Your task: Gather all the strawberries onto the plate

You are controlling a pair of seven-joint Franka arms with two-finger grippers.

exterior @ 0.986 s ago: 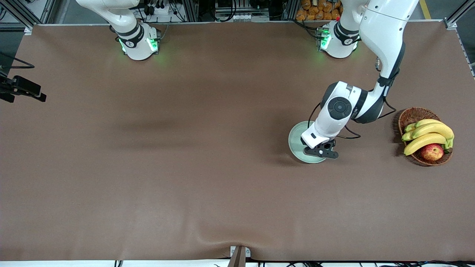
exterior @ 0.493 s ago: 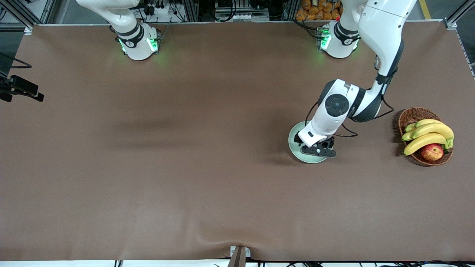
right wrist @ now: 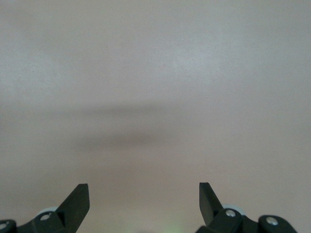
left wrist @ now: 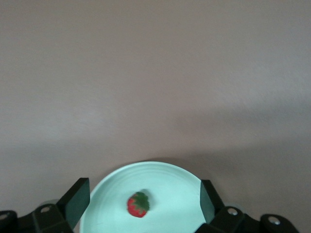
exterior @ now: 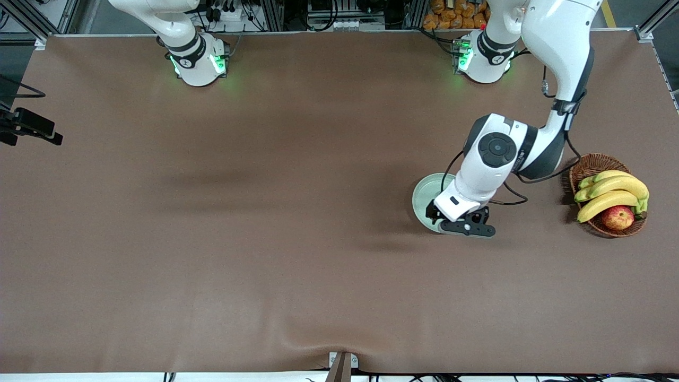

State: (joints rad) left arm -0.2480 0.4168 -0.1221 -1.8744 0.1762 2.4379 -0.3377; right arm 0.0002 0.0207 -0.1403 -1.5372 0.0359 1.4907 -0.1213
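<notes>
Strawberries: only one shows, lying loose in the mint plate, which the left arm half covers. Right pincer, fingers wide and empty, waits over bare tabletop. Left pincer hangs spread wide over the plate, gripping nothing. Fruit basket sits toward the left arm's end.

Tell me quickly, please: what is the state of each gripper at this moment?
Left gripper: open, holding nothing, over the plate where a strawberry lies.
Right gripper: open, holding nothing, over bare table; this arm waits.
</notes>
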